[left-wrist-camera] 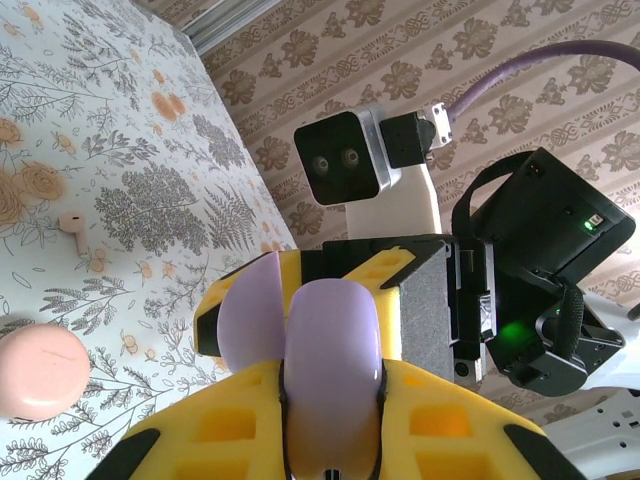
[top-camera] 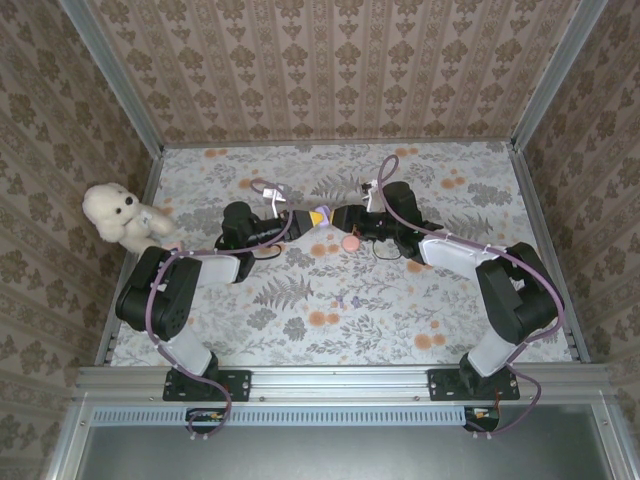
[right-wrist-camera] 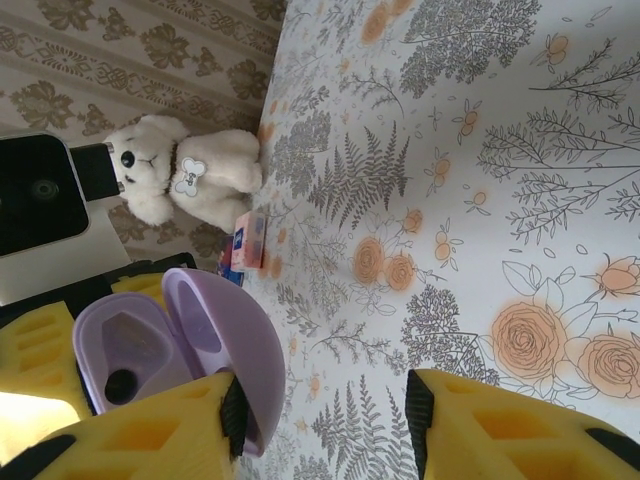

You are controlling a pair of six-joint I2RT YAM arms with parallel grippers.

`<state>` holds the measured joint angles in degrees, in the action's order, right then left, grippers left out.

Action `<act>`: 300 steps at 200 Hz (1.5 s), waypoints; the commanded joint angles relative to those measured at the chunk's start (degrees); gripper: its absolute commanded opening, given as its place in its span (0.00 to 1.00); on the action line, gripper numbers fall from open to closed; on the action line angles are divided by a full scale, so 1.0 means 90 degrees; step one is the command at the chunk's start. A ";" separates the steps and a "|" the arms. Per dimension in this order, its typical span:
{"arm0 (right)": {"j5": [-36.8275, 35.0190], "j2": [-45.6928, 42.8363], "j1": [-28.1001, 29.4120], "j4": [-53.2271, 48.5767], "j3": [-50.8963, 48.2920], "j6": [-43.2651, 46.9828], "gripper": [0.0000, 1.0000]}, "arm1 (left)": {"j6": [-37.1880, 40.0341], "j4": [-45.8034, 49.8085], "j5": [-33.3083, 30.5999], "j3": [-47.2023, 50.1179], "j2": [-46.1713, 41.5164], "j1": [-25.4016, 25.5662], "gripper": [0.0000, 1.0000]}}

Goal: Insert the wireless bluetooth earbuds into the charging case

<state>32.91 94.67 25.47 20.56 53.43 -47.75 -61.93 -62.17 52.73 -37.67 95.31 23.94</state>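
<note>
Risk of a bump: small round lilac-purple plastic charging case (right-wrist-camera: 200, 340), hinged open, clamped in left tool (left-wrist-camera: 330, 400) above floral worktop (right-wrist-camera: 450, 150), right tool (right-wrist-camera: 325, 395) just beside it, jaws apart, empty. Could twist loose if nudged. Small pale earbud (left-wrist-camera: 72, 226) loose on worktop, easily flicked away.
</note>
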 commanded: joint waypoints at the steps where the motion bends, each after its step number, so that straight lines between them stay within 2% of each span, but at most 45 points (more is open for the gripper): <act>1: 0.0099 0.0096 -0.0037 0.0060 0.0182 0.0042 0.48 | 0.0060 -0.0198 0.0173 -0.0237 0.0035 0.0082 0.00; 107: -0.0033 0.0186 -0.0096 -0.0228 0.0327 0.0071 0.29 | 0.0236 -0.0029 0.0235 -0.0272 0.0082 0.0201 0.00; 157: -0.0108 0.0223 -0.0105 -0.0456 0.0401 0.0147 0.26 | 0.0351 0.0104 0.0290 -0.0318 0.0083 0.0201 0.00; 184: -0.0197 0.0232 -0.0120 -0.0599 0.0412 0.0172 0.16 | 0.0464 0.0263 0.0303 -0.0344 0.0046 0.0201 0.00; 224: -0.0233 0.0224 -0.0163 -0.0693 0.0422 0.0200 0.15 | 0.0716 0.0650 0.0332 -0.0382 -0.0071 0.0201 0.00; 247: -0.0260 0.0223 -0.0174 -0.0748 0.0460 0.0198 0.09 | 0.0939 0.1003 0.0327 -0.0425 -0.0150 0.0205 0.00; 252: -0.0274 0.0226 -0.0179 -0.0760 0.0467 0.0198 0.08 | 0.0979 0.1072 0.0323 -0.0440 -0.0169 0.0386 0.00; 293: -0.0248 0.0233 -0.0180 -0.0847 0.0593 0.0207 0.07 | 0.1251 0.1513 0.0262 -0.0536 -0.0227 0.0475 0.00; 300: -0.0237 0.0230 -0.0182 -0.0872 0.0623 0.0208 0.06 | 0.1278 0.1549 0.0239 -0.0538 -0.0211 0.0486 0.02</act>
<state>33.61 95.66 24.58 12.84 56.23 -46.00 -53.95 -50.06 50.65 -41.04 95.85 26.22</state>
